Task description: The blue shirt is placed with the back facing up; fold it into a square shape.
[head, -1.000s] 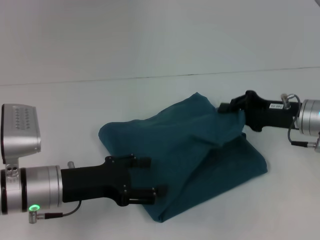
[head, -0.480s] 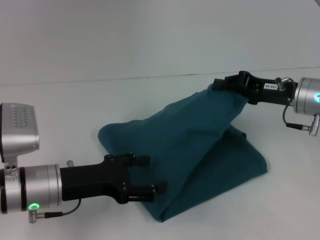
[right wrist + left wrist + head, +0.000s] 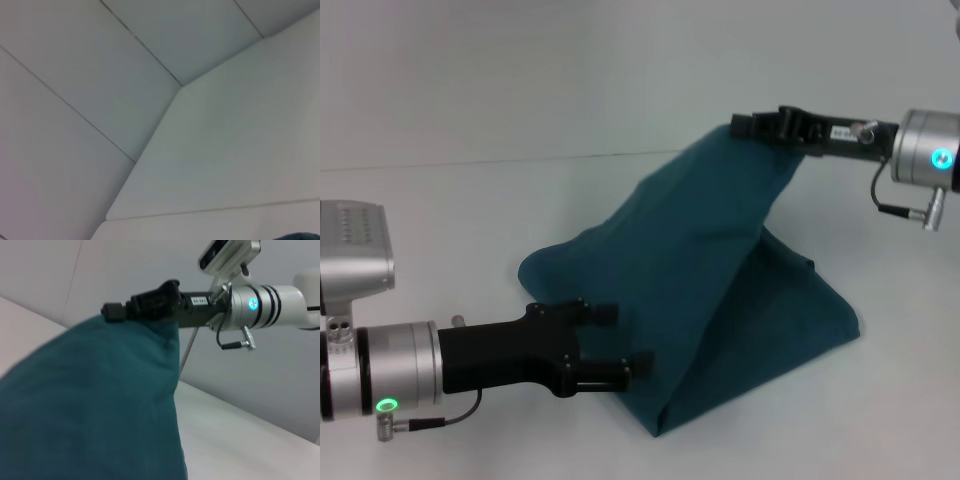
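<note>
The blue shirt (image 3: 720, 260) lies partly on the white table (image 3: 440, 220), with its far right part pulled up into a tent shape. My right gripper (image 3: 748, 126) is shut on the shirt's raised top edge, high above the table at the back right. The left wrist view shows the same hold, with the shirt (image 3: 90, 405) hanging from the right gripper (image 3: 112, 310). Low at the front left, my left gripper (image 3: 625, 340) is open, its fingers spread in the air above the shirt's near left edge. Only a sliver of the shirt (image 3: 300, 236) shows in the right wrist view.
The white table stretches around the shirt on every side, and a pale wall (image 3: 620, 70) stands behind it. Nothing else lies on the table.
My right gripper has risen and moved back with the shirt's edge, pulling the cloth from a loose fold into a tall tent. The left gripper has barely moved.
</note>
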